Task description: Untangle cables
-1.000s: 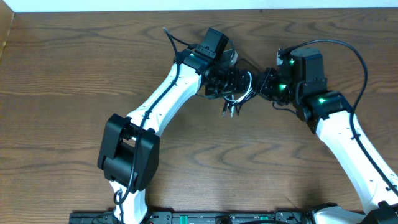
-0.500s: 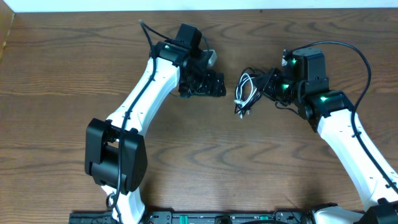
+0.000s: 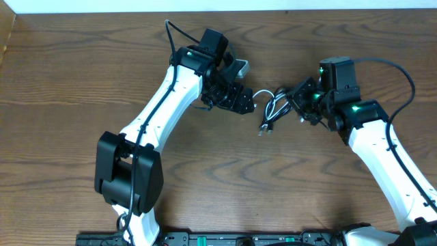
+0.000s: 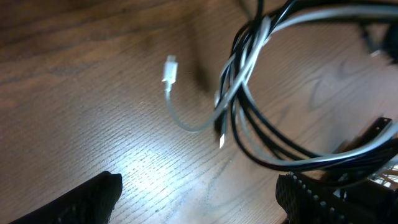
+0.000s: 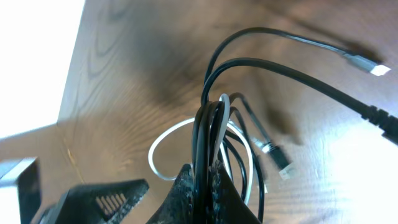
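Observation:
The cables [image 3: 272, 109] hang as a tangled bundle of black and white cords between the two grippers, above the table. My right gripper [image 3: 293, 98] is shut on the bundle's black strands [image 5: 208, 143], and loops and plug ends [image 5: 281, 163] dangle below it. In the left wrist view the bundle [image 4: 249, 87] crosses the upper right, and a white plug end [image 4: 169, 68] trails off to the left. My left gripper [image 3: 244, 102] stands open just left of the bundle, with only bare wood between its fingers [image 4: 87, 199].
The wooden table [image 3: 68, 82] stretches to both sides. Its far edge meets a white wall [image 3: 205, 5] at the top. A black ribbed finger of the left gripper [image 5: 106, 198] shows low in the right wrist view, close to the bundle.
The left gripper pulled back to the left, away from the bundle, then came right again beside it. The right gripper kept hold of the cables and shifted slightly.

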`<state>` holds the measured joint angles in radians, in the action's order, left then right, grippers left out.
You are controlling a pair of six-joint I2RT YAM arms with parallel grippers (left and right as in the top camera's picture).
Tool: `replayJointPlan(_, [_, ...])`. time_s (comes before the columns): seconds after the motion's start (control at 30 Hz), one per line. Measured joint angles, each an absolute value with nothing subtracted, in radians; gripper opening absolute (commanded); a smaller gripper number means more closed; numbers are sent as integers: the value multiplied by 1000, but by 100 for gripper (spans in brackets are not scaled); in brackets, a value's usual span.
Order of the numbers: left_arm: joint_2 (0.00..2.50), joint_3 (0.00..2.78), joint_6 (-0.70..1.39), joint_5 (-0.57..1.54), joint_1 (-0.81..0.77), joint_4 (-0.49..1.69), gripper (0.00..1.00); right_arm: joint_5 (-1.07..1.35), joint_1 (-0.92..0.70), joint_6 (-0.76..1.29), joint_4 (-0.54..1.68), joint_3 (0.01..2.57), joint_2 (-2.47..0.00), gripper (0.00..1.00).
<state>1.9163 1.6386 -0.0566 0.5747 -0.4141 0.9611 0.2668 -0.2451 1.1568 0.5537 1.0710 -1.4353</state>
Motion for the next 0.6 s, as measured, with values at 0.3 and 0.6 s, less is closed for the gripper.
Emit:
replayJointPlan(0.3, [1830, 1638, -210, 745, -414, 918, 85, 291, -228, 1268, 598, 1071, -1435, 1])
replayJointPlan(0.6, [1826, 1638, -450, 893, -446, 914, 85, 442, -135, 1264, 532, 1071, -1435, 1])
